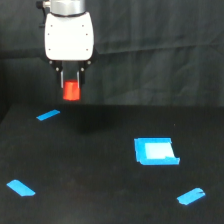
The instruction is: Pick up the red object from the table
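Nearest bench edge: a matte black bench [100,200] filled the lower half of the exterior view, its front part bare apart from two blue marks.
Front left strip: a blue tape strip [20,188] lay slanted near the exterior view's left edge.
Front right strip: another blue tape strip [191,196] lay slanted near the exterior view's right, close to the front.
Middle patch: a blue square patch [155,151] with a paler centre sat flat on the bench, right of centre and behind the front right strip.
Far left strip: a third, smaller blue strip [48,115] lay towards the back, on the exterior view's left, below and to the left of the claw.
Shadow: a faint darker blur showed on the bench under the claw.
Backdrop: a dark wrinkled cloth [165,50] hung behind the bench and closed off the room.
Red object: a small, plain red-orange cylinder [71,91] hung upright in the air, clear of the bench, against the cloth.
Claw: the claw [71,84] pointed straight down, its two thin dark fingers clamped on the upper part of the red object, whose lower end stuck out below the tips.
Arm: a white, rounded wrist housing [69,35] sat directly above the claw, upright, with a grey joint at the top edge of the view.
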Motion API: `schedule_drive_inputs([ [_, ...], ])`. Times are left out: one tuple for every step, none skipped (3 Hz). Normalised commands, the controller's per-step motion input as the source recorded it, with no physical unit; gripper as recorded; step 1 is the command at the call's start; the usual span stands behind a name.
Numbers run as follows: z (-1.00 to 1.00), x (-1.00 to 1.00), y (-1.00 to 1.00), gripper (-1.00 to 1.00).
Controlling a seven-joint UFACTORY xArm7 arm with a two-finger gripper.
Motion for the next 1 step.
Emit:
schedule_drive_inputs([
  [0.04, 0.03, -0.01, -0.91],
])
